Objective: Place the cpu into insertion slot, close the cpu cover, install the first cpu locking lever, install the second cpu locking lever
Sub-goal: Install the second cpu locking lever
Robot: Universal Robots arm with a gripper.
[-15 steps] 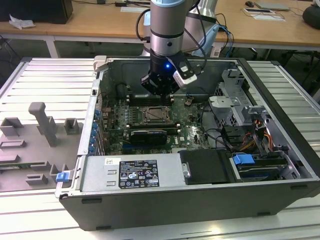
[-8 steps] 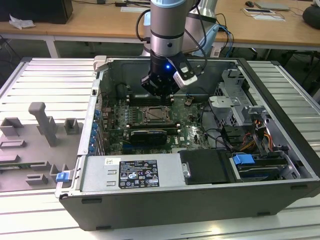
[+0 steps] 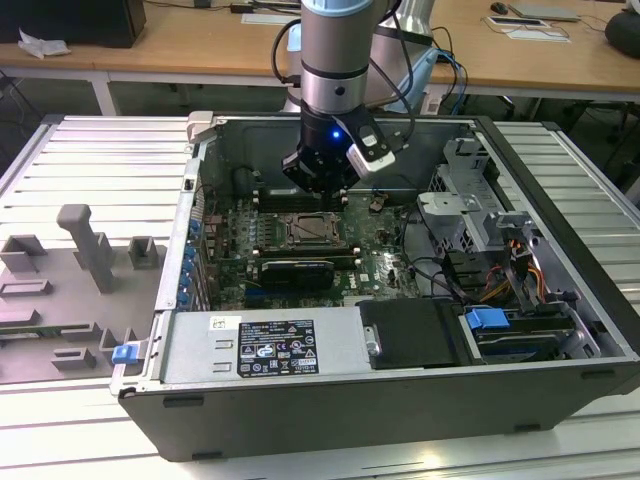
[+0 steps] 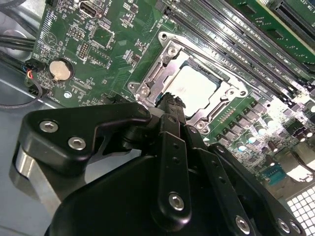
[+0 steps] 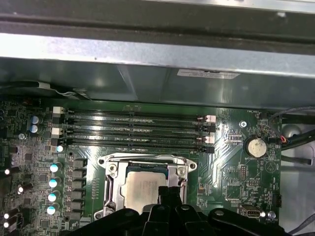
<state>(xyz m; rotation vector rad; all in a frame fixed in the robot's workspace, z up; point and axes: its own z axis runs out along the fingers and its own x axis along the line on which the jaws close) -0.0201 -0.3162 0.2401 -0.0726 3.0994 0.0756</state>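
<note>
Your second wrist view shows the cpu [image 4: 197,88] seated in the insertion slot [image 4: 224,117], with the cpu cover [image 4: 170,51] lying closed around it and the pale chip top showing through its window. The exterior view adds the open computer case [image 3: 560,300] on a slatted table [image 3: 90,150], with grey fixture blocks [image 3: 85,245] toward that view's left. In the first wrist view, 4 memory slots [image 5: 133,130] run beside the socket and a coin battery [image 5: 256,146] sits nearby. Your gripper [image 4: 171,103] hangs straight down from the arm [image 3: 335,60], its fingers drawn together with nothing between them, the tip at the cover's edge.
</note>
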